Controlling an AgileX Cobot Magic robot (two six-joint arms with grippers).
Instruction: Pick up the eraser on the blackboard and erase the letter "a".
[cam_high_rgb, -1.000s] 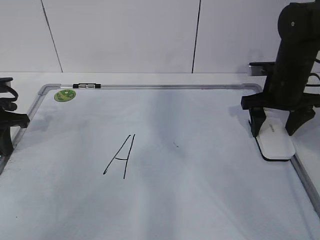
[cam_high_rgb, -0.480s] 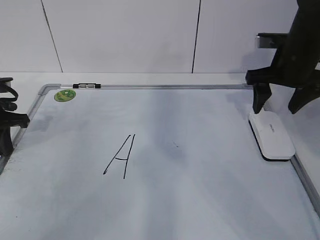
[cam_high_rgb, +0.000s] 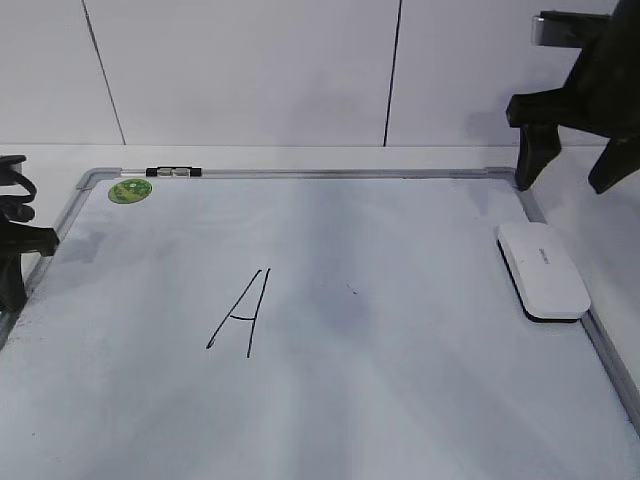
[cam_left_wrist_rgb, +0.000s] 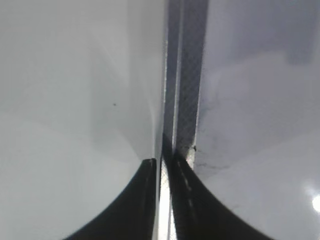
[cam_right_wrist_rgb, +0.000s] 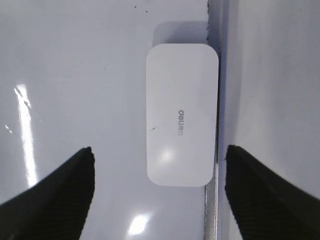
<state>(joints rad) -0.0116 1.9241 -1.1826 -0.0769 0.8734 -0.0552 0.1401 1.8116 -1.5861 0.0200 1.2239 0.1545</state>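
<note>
The eraser (cam_high_rgb: 543, 270) is lying flat on the board (cam_high_rgb: 400, 380), right up against the right frame rail, toward the far end of the board's right side, and nothing is touching it. The right gripper (cam_high_rgb: 574, 160) hangs in the air above and a bit farther back than the eraser, jaws spread wide apart with nothing between them. From the right wrist view the eraser (cam_right_wrist_rgb: 182, 114) sits between the two dark fingers (cam_right_wrist_rgb: 60, 190) but well clear of both, long side running along the rail, with small grey lettering on top. The only clear writing on the board is a big angular "A" (cam_high_rgb: 240, 312) left of center, plus a tiny dark mark (cam_high_rgb: 350, 290) just right of it near the middle; too small to tell what that is. A round green sticker (cam_high_rgb: 130, 190) sits in the far left corner of the board, with a small black clip (cam_high_rgb: 173, 172) on the far rail next to it. The left gripper (cam_left_wrist_rgb: 162, 200) is parked at the left edge of the board, fingers pressed close together with just a thin sliver of light between them, right over the frame rail. The board rests on a white counter (cam_high_rgb: 300, 155).
</note>
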